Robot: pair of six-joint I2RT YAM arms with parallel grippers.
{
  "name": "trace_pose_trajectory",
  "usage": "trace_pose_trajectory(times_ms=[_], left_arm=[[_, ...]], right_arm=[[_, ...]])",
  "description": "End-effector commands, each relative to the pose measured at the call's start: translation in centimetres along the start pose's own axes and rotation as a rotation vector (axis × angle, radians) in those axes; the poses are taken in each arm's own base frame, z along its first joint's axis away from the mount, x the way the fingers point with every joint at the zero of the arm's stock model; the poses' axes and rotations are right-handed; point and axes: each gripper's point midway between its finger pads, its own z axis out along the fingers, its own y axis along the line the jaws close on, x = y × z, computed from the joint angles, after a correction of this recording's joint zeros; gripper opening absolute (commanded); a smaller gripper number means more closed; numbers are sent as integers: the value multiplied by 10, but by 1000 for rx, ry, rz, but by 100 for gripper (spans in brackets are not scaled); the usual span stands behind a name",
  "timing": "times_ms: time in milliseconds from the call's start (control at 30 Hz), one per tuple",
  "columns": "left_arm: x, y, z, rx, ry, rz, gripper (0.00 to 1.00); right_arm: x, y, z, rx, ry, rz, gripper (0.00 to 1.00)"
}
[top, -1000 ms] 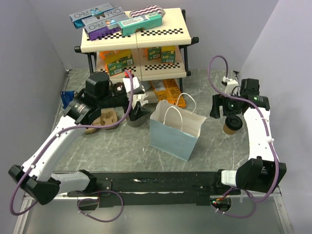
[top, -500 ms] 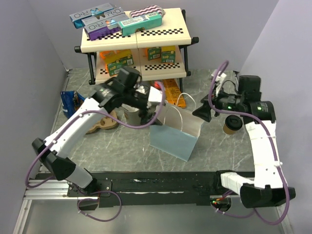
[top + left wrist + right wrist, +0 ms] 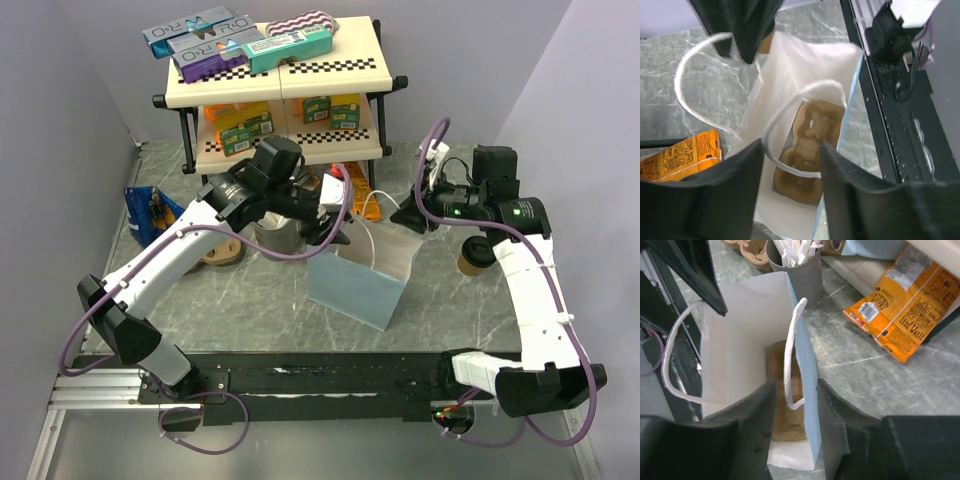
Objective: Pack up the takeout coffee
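The takeout coffee (image 3: 477, 254), a tan cup with a black lid, stands on the table right of the light blue paper bag (image 3: 352, 288), below my right forearm. Neither gripper touches it. My left gripper (image 3: 326, 218) hangs over the bag's left rim, open, with a white handle loop (image 3: 799, 95) between its fingers (image 3: 790, 165). My right gripper (image 3: 408, 216) is at the bag's right rim, open, straddling the blue wall and the other handle (image 3: 796, 400). A brown pulp carrier (image 3: 810, 150) lies on the bag's floor.
A grey cup of white sticks (image 3: 275, 236) stands just left of the bag. Another pulp carrier (image 3: 222, 256) lies by the left arm. Orange snack packets (image 3: 905, 305) lie behind the bag, a blue packet (image 3: 146, 212) at the left. The shelf rack (image 3: 300, 82) fills the back.
Both arms swung in from the table's sides to the bag's rims. Their jaws narrowed around the handles. The cup stayed where it was.
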Motion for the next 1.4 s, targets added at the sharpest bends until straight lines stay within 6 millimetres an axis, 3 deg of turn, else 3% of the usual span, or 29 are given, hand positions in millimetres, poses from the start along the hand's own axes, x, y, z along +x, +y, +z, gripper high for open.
trace_pose_trajectory(times_ms=[0,100,133,167,200,567,833,1000,1233,1267,1300,1333,1367], left_arm=[[-36,7,-2,-11,-102,11,48],[-42,0,-2,26,-120,3,38],[-42,-1,-1,35,-120,-1,17],[-44,-2,-1,40,-123,3,4],[-47,-4,-3,39,-132,4,1],[-94,-2,-30,-32,-211,52,1],[-128,10,-43,-90,-260,116,1],[-129,13,-43,-100,-257,125,1],[-117,14,-38,-98,-231,112,1],[-112,15,-36,-97,-220,105,3],[-107,18,-34,-112,-206,94,11],[-99,19,-32,-119,-189,76,49],[-88,21,-28,-123,-166,61,66]], right_arm=[[-29,1,1,-8,-70,-54,27],[-33,1,1,-8,-77,-62,7],[-36,0,0,-5,-82,-68,2],[-37,1,-1,-3,-83,-71,1],[-38,1,-2,-2,-86,-75,0],[-80,9,-18,-1,-161,-151,0],[-106,7,-25,20,-204,-189,0],[-109,6,-24,16,-210,-188,0],[-94,1,-14,2,-184,-135,0],[-92,-1,-12,5,-180,-126,0],[-87,-3,-9,7,-169,-110,7],[-83,-5,-8,14,-161,-100,18],[-78,-8,-5,21,-149,-88,33]])
